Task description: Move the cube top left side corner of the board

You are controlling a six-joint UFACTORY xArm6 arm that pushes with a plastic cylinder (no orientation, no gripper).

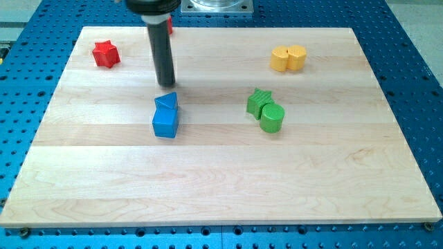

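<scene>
Though near, blue cube (165, 123) below my tip (166, 84)

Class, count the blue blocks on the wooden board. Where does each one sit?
2. The blue triangle lies just below my tip, left of centre. The blue cube touches the triangle's lower side. No others show, though the rod could hide a small one.

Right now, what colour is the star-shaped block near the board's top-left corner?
Red. The red star block shows clearly in the camera view, left of my tip.

obstacle: red star (106, 54) near top-left corner | obstacle: blue triangle (166, 102) touching blue cube (165, 123)
</scene>
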